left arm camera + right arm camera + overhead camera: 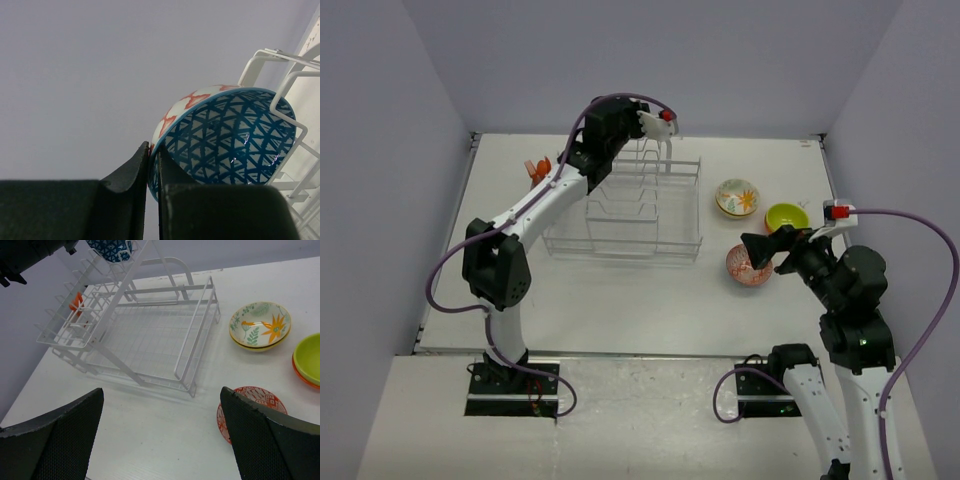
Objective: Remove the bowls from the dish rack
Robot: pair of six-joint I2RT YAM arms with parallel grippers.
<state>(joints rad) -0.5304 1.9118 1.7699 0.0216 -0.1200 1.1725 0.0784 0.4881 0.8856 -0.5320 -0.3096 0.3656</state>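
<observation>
- The left gripper (153, 150) is pinching the rim of a small round bowl that is dark blue lattice inside and white with red marks outside. Its jaws are standing almost together, with only the rim's thickness between them.
- This dark blue patterned bowl (227, 140) is standing on edge, high in the taller slotted section at the far end of the large white wire dish rack (150, 342). Its inside is facing the left wrist camera.
- Governing relation: the grip is sitting on the bowl's lower-left rim, so the bowl's body is extending up and to the right of the fingertips. On that side the rack's white wire uprights (280, 75) are running just beside its edge; contact cannot be told.
- Judgement: the lift is calling for a path up and away from those wires, since a sideways pull toward them is risking a snag.
- The right gripper (161, 390) is hanging wide open and holding nothing, well apart from the rack.
- It is hovering over the white table (620, 300) near a red-patterned bowl (250, 405), a cream floral bowl (260, 326) and a yellow-green bowl (307, 360).
- The left arm is by far the nearer to the racked bowl.
</observation>
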